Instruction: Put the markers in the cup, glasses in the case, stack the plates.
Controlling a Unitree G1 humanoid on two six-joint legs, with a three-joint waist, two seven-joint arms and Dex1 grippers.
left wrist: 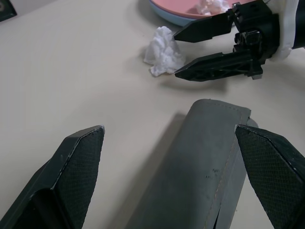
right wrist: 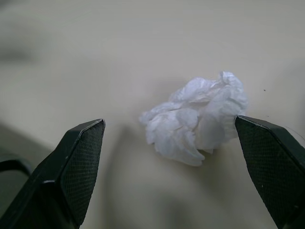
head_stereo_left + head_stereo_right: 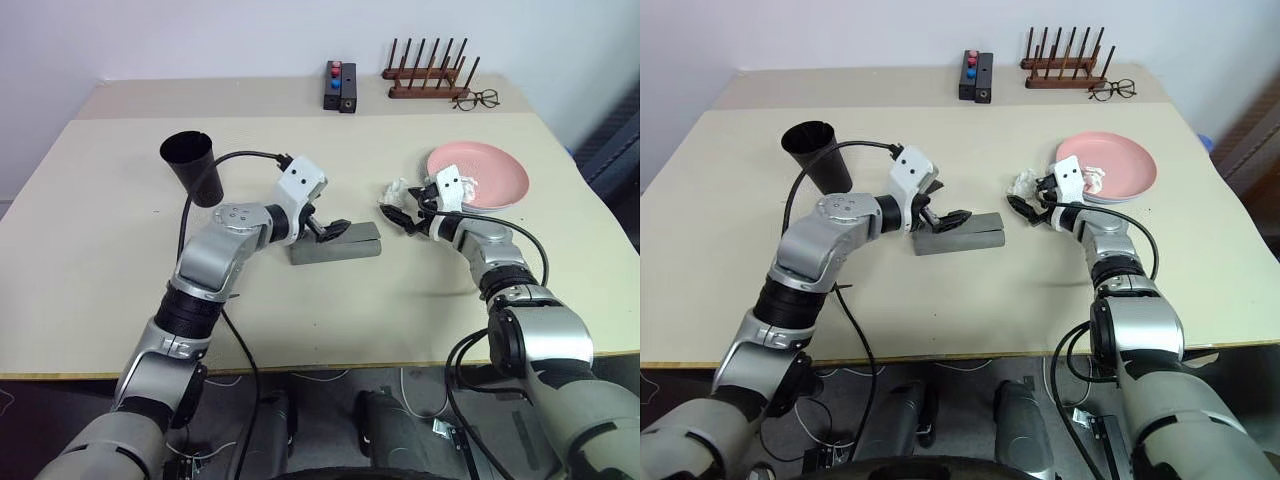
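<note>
The grey case (image 3: 345, 246) lies shut at mid-table. My left gripper (image 3: 330, 231) hovers open over its left end; in the left wrist view its fingers (image 1: 71, 181) straddle the case (image 1: 209, 167). A crumpled white tissue (image 2: 195, 119) lies between the open fingers of my right gripper (image 3: 396, 212), just right of the case. The pink plate (image 3: 490, 165) rests on the light blue plate (image 1: 164, 12), with another tissue wad (image 1: 209, 5) on it. At the far left stands the black cup (image 3: 195, 165), upright. The markers and the glasses are at the back of the table.
A black block with red and blue tops (image 3: 340, 86) sits at the table's back edge, beside a wooden peg rack (image 3: 430, 78). Thin-framed clear eyeglasses (image 3: 477, 98) lie in front of the rack.
</note>
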